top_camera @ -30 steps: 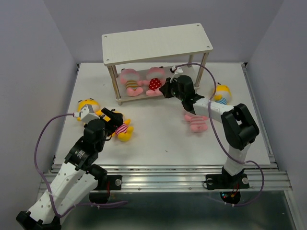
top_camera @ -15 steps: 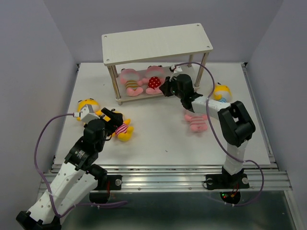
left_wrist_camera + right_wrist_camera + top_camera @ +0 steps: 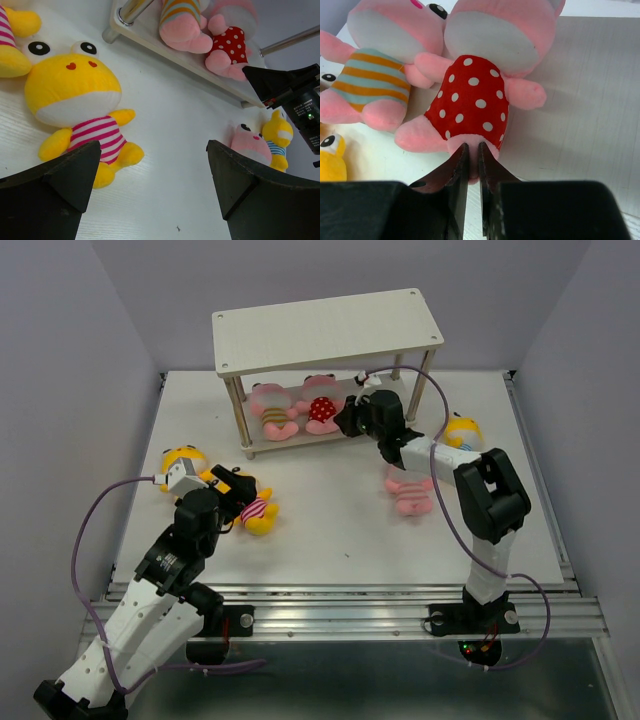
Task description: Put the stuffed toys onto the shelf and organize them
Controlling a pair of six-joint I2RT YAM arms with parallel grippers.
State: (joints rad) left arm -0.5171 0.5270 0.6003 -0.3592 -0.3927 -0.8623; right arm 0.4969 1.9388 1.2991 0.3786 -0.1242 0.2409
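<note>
The pale two-tier shelf (image 3: pixel 325 328) stands at the back. On its lower board (image 3: pixel 580 75) lie the pink yellow-striped toy (image 3: pixel 272 412) (image 3: pixel 372 80) and the pink red-dotted toy (image 3: pixel 321 413) (image 3: pixel 472 100). My right gripper (image 3: pixel 349 421) (image 3: pixel 473 150) is shut on the dotted toy's foot at the board's front edge. My left gripper (image 3: pixel 240 496) (image 3: pixel 152 170) is open and empty, well above a yellow pink-striped toy (image 3: pixel 257 512) (image 3: pixel 75 95). A second yellow toy (image 3: pixel 184 459) (image 3: pixel 12 35) lies to its left.
A pink pink-striped toy (image 3: pixel 410 492) (image 3: pixel 249 145) and a yellow blue-striped toy (image 3: pixel 461 434) (image 3: pixel 278 136) lie on the white table (image 3: pixel 330 530) right of the shelf, beside my right arm. The shelf's top board is bare. A thin shelf leg (image 3: pixel 237 415) stands at front left.
My right gripper has moved a little back with the red-dotted toy, further onto the lower board. The left arm has not moved.
</note>
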